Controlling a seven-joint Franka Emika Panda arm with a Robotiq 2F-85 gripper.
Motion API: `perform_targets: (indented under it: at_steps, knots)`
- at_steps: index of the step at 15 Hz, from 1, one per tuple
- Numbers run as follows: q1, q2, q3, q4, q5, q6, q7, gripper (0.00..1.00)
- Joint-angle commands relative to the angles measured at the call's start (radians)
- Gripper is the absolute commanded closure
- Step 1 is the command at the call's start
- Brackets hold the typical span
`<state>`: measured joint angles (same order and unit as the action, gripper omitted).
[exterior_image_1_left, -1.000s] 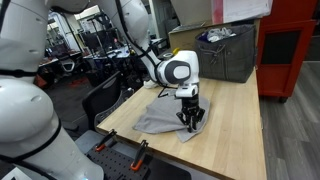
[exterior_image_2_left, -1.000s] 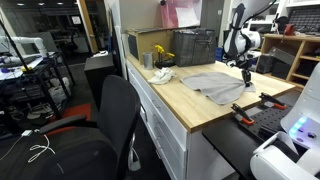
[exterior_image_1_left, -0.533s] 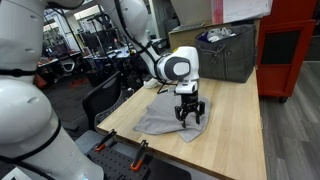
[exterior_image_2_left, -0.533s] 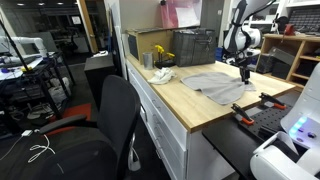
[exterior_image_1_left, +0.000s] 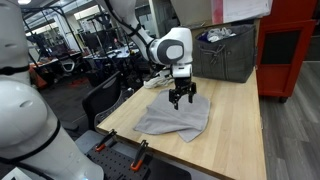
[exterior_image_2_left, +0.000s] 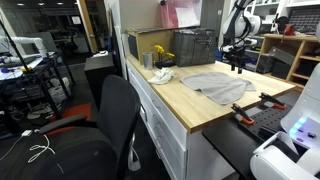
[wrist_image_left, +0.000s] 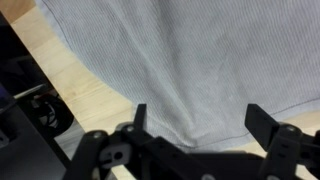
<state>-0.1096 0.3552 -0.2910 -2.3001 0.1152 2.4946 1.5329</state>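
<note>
A grey cloth (exterior_image_1_left: 172, 118) lies spread flat on the light wooden table (exterior_image_1_left: 235, 140). In an exterior view the cloth (exterior_image_2_left: 214, 85) sits near the table's front edge. My gripper (exterior_image_1_left: 181, 101) hangs open a short way above the cloth's far part, with nothing between its fingers. In an exterior view the gripper (exterior_image_2_left: 238, 68) stands above the cloth's back edge. The wrist view looks straight down on the cloth (wrist_image_left: 180, 60), which fills most of the picture, with the gripper (wrist_image_left: 197, 118) spread wide over it and not touching it.
A dark mesh bin (exterior_image_1_left: 225, 53) stands at the back of the table. A brown cardboard box (exterior_image_2_left: 192, 46), a yellow object (exterior_image_2_left: 163, 55) and a cup (exterior_image_2_left: 148, 60) stand nearby. Black office chairs (exterior_image_2_left: 95, 120) are beside the table. Clamps (exterior_image_1_left: 120, 152) sit on the near edge.
The gripper has opened, let go of the cloth and risen clear of it. The cloth now lies flat on the table.
</note>
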Motion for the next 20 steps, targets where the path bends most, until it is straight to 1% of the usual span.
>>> perform_targets:
  at_steps: [1,2,3,4,5,8,9,12,13,14,16,18,20]
  knots:
    - [0.009,-0.049,0.066,-0.062,-0.001,0.042,-0.129,0.00]
    - [0.014,-0.049,0.083,-0.075,-0.002,0.057,-0.165,0.00]
    - [0.022,-0.049,0.098,-0.091,-0.004,0.072,-0.199,0.25]
    - [0.029,-0.052,0.111,-0.109,-0.009,0.087,-0.234,0.26]
    - [0.033,-0.055,0.123,-0.127,-0.009,0.103,-0.275,0.31]
    - [0.036,-0.059,0.154,-0.171,0.002,0.138,-0.422,0.56]
    - [0.031,-0.063,0.167,-0.182,0.012,0.145,-0.482,0.63]
    - [0.011,-0.063,0.210,-0.199,0.070,0.153,-0.678,0.85]
    - [0.002,-0.054,0.227,-0.193,0.102,0.148,-0.751,0.93]
    - [0.000,-0.030,0.242,-0.176,0.136,0.142,-0.809,0.99]
    - [0.016,0.011,0.244,-0.151,0.171,0.131,-0.864,1.00]
    - [0.037,0.050,0.239,-0.142,0.178,0.136,-0.882,1.00]
    - [0.071,0.105,0.213,-0.132,0.149,0.155,-0.847,1.00]
